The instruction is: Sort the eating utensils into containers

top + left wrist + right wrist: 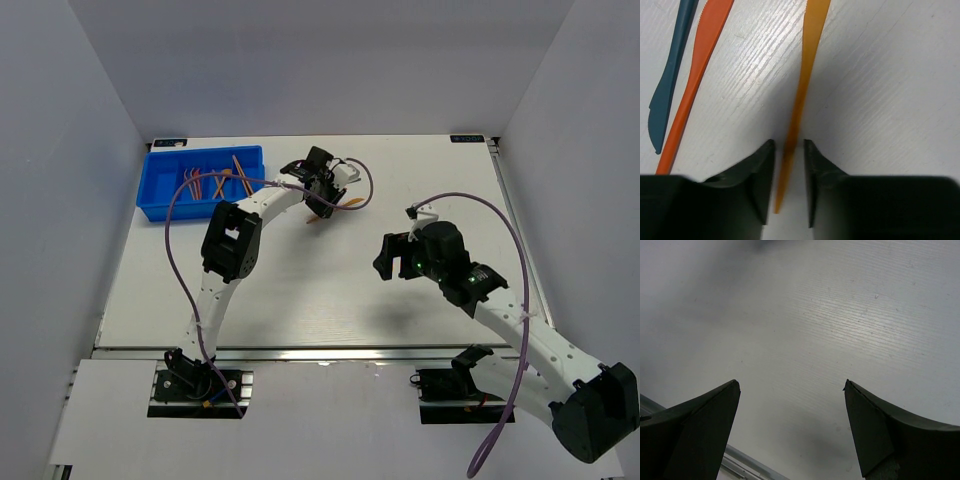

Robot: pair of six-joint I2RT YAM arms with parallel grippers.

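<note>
**A:** What have you got in front of you?

**B:** Closest to you, your right fingers point(700, 420) hang spread wide over bare worktop point(840, 315), holding nothing. Further out, your left fingers point(760, 175) sit low on either side of the thin handle of an orange utensil point(802, 85). There's a sliver of gap on each side, though I can't quite tell whether either finger already touches.

**A:** How should you close?

**B:** Squeeze evenly so the handle doesn't skid. It lies flat and looks slippery, so I'd keep the tips down and then lift straight up. An orange knife point(697, 70) and a dark blue knife point(670, 75) lie just beside it, so don't drag them along. The blue tray point(160, 210) sits at the far left and already holds some utensils.
</note>
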